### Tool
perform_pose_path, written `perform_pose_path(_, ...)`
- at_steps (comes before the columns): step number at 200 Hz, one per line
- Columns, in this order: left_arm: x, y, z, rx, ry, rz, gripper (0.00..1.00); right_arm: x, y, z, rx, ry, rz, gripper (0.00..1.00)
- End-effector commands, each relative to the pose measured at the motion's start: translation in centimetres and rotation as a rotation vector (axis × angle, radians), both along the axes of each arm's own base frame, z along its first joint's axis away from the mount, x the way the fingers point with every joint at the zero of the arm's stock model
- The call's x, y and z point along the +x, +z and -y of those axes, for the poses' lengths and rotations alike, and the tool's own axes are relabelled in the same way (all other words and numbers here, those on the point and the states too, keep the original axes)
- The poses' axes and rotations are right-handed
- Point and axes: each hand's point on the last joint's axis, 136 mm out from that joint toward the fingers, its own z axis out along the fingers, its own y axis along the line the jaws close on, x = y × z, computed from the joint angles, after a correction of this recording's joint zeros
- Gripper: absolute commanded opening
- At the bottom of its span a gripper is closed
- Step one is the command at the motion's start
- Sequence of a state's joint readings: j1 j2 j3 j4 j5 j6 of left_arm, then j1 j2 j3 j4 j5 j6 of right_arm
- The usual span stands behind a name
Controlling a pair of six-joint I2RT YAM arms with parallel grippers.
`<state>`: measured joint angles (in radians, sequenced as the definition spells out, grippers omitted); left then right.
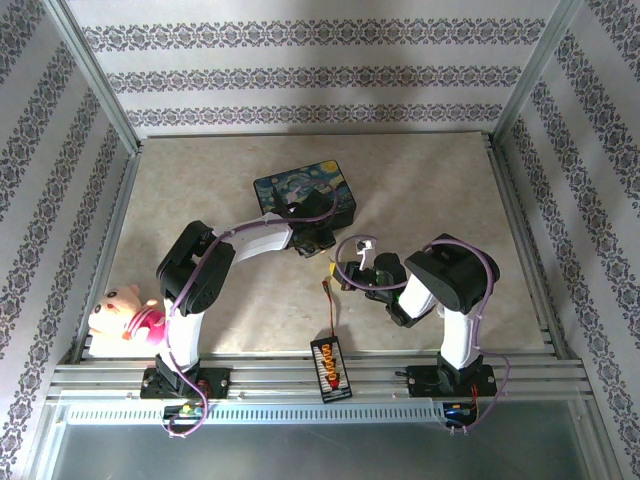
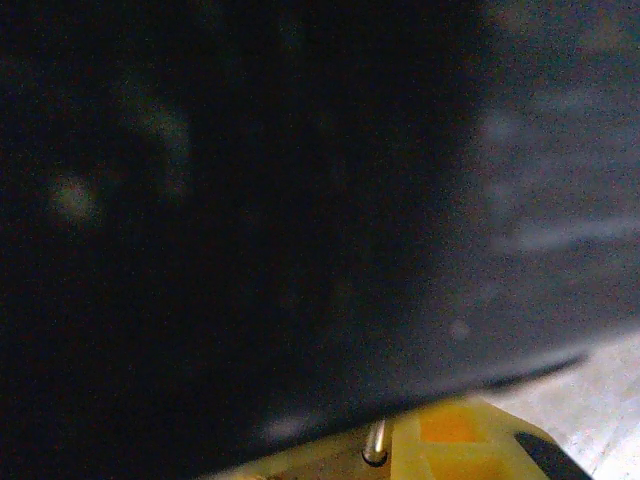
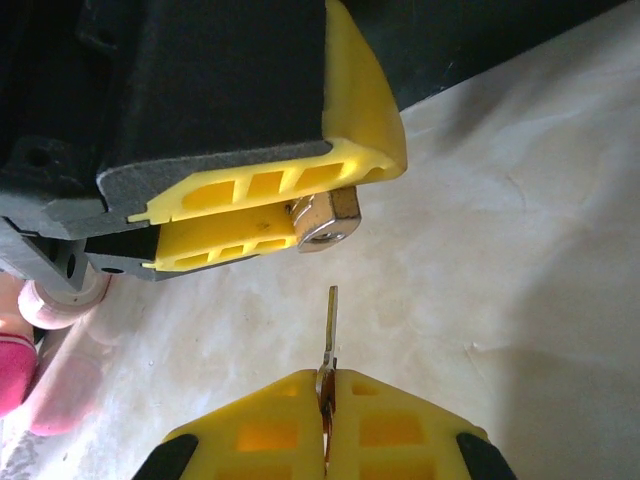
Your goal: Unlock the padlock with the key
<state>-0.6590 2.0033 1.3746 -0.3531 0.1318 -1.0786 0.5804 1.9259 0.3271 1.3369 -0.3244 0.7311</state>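
Now the key is about to go into the lock. In the right wrist view, the right gripper (image 3: 328, 388) has its yellow fingers pressed together on the key (image 3: 331, 322). The thin blade sticks up out of them. Just above it, the left gripper (image 3: 322, 205) is clamped on the padlock (image 3: 330, 220), and the little metal body pokes out past the finger ends. The blade tip is near the padlock but not touching it.

I think the next move is a small, careful push so the blade slides into the keyhole, and then a turn. I cannot tell for sure where the keyhole is, so the blade may need lining up first. A wrong angle could make the key slip.

Both things are held up over a pale, stone-look table (image 1: 200, 190). A dark painted box (image 1: 305, 193) sits behind the left gripper. A pink toy (image 1: 122, 312) lies at the left edge. Striped, flowery walls (image 1: 300, 75) stand around.
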Motion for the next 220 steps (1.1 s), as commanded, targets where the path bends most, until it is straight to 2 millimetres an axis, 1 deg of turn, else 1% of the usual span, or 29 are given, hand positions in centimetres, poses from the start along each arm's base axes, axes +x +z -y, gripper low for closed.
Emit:
perform_pose_path(1, 1.1, 2.1, 1.1, -0.096, 0.016, 0.027, 0.19, 0.5, 0.5, -0.1, 0.01, -0.017, 0.037, 0.0)
perform_pose_path(63, 0.8, 1.5, 1.1, -0.099, 0.017, 0.011, 0.19, 0.7, 0.3, -0.1, -0.003, -0.019, 0.048, 0.0)
perform_pose_path(65, 0.8, 1.5, 1.1, -0.1, 0.017, 0.011, 0.19, 0.7, 0.4, -0.2, -0.002, -0.017, 0.051, 0.0)
perform_pose_path(67, 0.8, 1.5, 1.0, -0.1, 0.018, 0.011, 0.19, 1.2, 1.0, -0.6, 0.009, -0.016, 0.068, 0.0)
perform_pose_path(70, 0.8, 1.6, 1.1, -0.101, 0.018, 0.012, 0.19, 1.4, 1.2, -0.7, 0.012, -0.017, 0.075, 0.0)
perform_pose_path(116, 0.7, 1.3, 1.4, -0.119, 0.021, 0.0, 0.19, 2.0, 1.5, -1.0, 0.014, -0.019, 0.095, 0.0)
perform_pose_path(173, 0.7, 1.4, 1.5, -0.133, 0.02, -0.003, 0.19, 2.1, 1.2, -0.7, 0.003, -0.039, 0.091, 0.0)
perform_pose_path(220, 0.3, 1.0, 1.6, -0.144, 0.017, -0.021, 0.19, 2.5, 1.9, -0.2, -0.008, -0.076, 0.123, 0.0)
